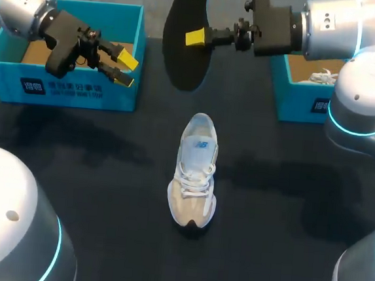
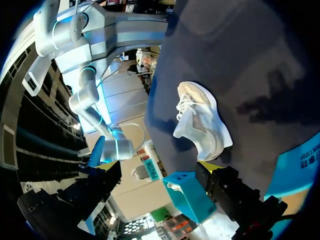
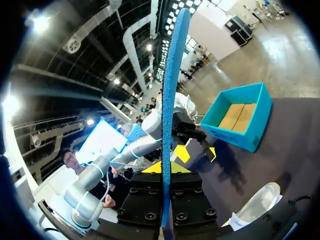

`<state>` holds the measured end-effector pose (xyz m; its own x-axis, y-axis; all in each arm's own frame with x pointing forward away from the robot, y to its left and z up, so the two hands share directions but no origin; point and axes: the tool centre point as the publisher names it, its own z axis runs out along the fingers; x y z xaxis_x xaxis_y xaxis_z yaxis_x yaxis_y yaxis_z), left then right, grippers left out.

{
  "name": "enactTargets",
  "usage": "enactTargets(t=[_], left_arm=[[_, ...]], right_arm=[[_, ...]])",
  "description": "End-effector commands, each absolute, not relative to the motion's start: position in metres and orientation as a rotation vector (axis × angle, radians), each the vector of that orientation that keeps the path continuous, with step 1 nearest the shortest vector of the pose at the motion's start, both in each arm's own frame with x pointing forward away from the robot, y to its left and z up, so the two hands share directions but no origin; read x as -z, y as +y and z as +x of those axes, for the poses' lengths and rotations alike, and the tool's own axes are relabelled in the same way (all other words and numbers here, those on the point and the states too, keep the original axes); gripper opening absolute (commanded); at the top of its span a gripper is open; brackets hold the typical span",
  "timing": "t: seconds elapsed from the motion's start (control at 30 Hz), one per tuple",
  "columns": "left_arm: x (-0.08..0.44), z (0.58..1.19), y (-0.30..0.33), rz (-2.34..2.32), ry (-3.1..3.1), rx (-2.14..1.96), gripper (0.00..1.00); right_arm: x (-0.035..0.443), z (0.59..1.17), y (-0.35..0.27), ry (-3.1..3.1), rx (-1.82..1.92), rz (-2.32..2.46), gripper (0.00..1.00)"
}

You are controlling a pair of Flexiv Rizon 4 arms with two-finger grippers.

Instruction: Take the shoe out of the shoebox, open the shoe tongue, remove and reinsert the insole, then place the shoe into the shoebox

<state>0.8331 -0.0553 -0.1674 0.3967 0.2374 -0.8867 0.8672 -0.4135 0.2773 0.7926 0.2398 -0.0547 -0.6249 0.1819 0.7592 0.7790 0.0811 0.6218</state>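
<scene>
1. Right gripper (image 1: 198, 37): clenched on the insole (image 1: 186, 38). One yellow tip lies flat on the black face and the other finger is hidden behind it. In the right wrist view the insole (image 3: 172, 90) runs edge-on between the fingers, and the edge shows blue.
2. The insole is held upright, long axis vertical, above the middle of the tabletop's far edge. It hangs between the two boxes and touches neither.
3. Left gripper (image 1: 123, 69): released and holding nothing, its two yellow tips standing well apart. It hangs over the near right corner of the left shoebox (image 1: 73, 91). It does not touch the rim. The right wrist view shows this gripper (image 3: 196, 150) beside the same box (image 3: 232, 136).
4. Shoe (image 1: 194, 174): white and beige, laced, upright on its sole in the middle of the tabletop (image 1: 104, 192), outside both boxes. The toe points to the robot's edge and the heel to the far edge. No finger touches it. It also shows in the left wrist view (image 2: 202, 125) and the right wrist view (image 3: 255, 205).
5. Clearances: the shoe stands well apart from both boxes and both grippers.
6. The left shoebox sits at the far left corner, open, with its brown floor showing.
7. The right shoebox (image 1: 302, 104) sits at the far right, partly under the right arm, with white laces (image 1: 323, 77) visible inside.
8. Surface: dark, matt and flat, with soft shadows of the arms either side of the shoe
</scene>
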Motion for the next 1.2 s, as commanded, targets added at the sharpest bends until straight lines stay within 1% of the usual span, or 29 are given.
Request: enactTargets(t=[0.03, 0.33, 0.67, 1.2], left_arm=[[0.17, 0.837, -0.051, 1.918, 0.983, 0.989, 1.0], [0.181, 0.851, -0.046, 1.945, 1.05, 0.842, 1.0], [0.198, 0.85, -0.038, 1.917, 1.099, 0.847, 1.0], [0.198, 0.85, -0.038, 1.917, 1.099, 0.847, 1.0]], right_arm=[[0.053, 0.796, 0.244, -1.878, 1.593, -0.919, 0.0], [0.054, 0.797, 0.246, -1.904, 1.623, -0.887, 0.0], [0.053, 0.8, 0.25, -1.919, 1.608, -0.908, 0.0], [0.053, 0.8, 0.251, -1.917, 1.612, -0.886, 0.0]])
